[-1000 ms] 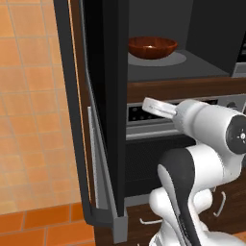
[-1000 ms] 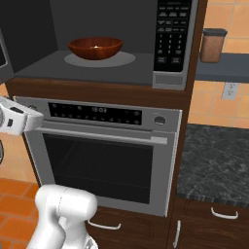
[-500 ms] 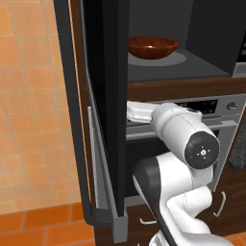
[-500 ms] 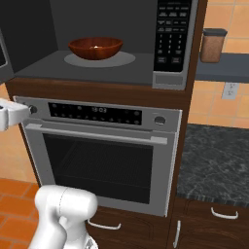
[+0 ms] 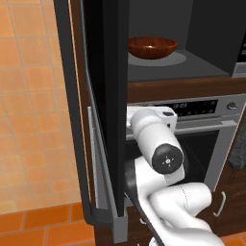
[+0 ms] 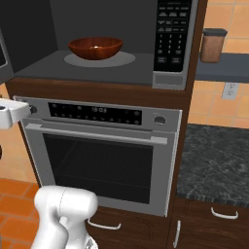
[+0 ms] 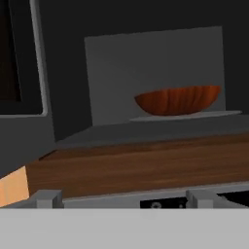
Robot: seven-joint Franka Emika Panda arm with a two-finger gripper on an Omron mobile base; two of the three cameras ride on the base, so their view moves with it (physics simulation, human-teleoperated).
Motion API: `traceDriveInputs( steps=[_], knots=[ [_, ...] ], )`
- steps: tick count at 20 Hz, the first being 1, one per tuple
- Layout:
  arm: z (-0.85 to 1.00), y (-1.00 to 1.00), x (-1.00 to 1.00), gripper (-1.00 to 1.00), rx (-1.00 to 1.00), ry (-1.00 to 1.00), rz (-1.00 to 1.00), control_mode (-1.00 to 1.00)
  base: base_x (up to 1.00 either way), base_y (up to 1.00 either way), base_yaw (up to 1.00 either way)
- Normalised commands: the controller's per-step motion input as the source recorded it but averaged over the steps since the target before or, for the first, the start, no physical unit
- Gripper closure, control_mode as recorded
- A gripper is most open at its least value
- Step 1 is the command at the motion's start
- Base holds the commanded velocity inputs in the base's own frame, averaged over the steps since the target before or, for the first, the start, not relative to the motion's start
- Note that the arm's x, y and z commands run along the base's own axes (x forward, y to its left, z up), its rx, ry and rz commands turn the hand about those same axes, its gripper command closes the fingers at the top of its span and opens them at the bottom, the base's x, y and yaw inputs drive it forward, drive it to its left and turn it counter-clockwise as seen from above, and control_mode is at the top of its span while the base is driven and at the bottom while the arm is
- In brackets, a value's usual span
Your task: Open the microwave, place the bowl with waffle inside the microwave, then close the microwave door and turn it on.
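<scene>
One microwave door (image 5: 103,96) is seen swung open at the left, one gripper (image 7: 121,197) is held low before the oven's front with its jaws spread wide and apparently empty, and one bowl (image 6: 95,47) is set on the single turntable (image 6: 124,60) inside the one microwave (image 6: 44,68).

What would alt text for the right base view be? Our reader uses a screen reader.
A reddish-brown bowl sits on the round turntable inside the open microwave, above a silver oven. A brown jar stands on the shelf at right.
</scene>
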Motion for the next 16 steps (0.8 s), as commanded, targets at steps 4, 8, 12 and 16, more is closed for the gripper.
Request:
traceDriveInputs(
  steps=[4,8,12,16],
  knots=[
    [-0.30,0.17,0.25,-1.00,-0.06,-0.15,-0.03,-1.00,0.00,0.00,0.00],
    [-0.19,0.19,0.64,-1.00,-0.03,-0.15,0.00,-1.00,0.00,0.00,0.00],
    [-0.23,0.35,0.48,-1.00,-0.06,-0.13,0.00,-1.00,0.00,0.00,0.00],
    [-0.24,0.68,0.14,-1.00,-0.09,-0.06,-0.03,-1.00,0.00,0.00,0.00]
  ],
)
